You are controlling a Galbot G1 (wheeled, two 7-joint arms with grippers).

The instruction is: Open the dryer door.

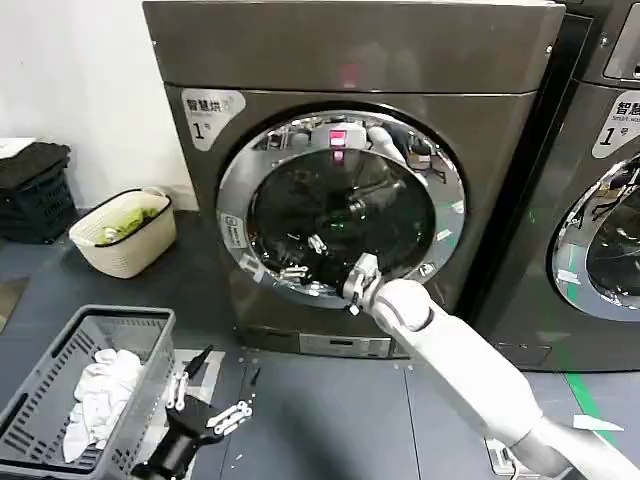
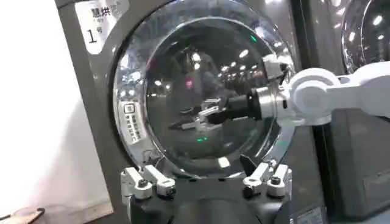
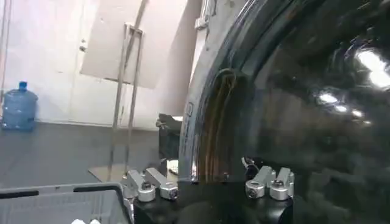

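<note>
Down by the floor, beside the grey laundry basket (image 1: 60, 400), we are resting our left gripper (image 1: 205, 395) with fingers spread wide, holding nothing. Farther ahead, we are reaching our right gripper (image 1: 300, 262), fingers parted, toward the lower left rim of the dryer door (image 1: 340, 205). We are judging the door shut against the machine, so grasping and pulling remain.

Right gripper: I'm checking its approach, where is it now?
In the head view the right gripper is at the lower part of the dryer door, close to its glass, right of the white basket.
</note>
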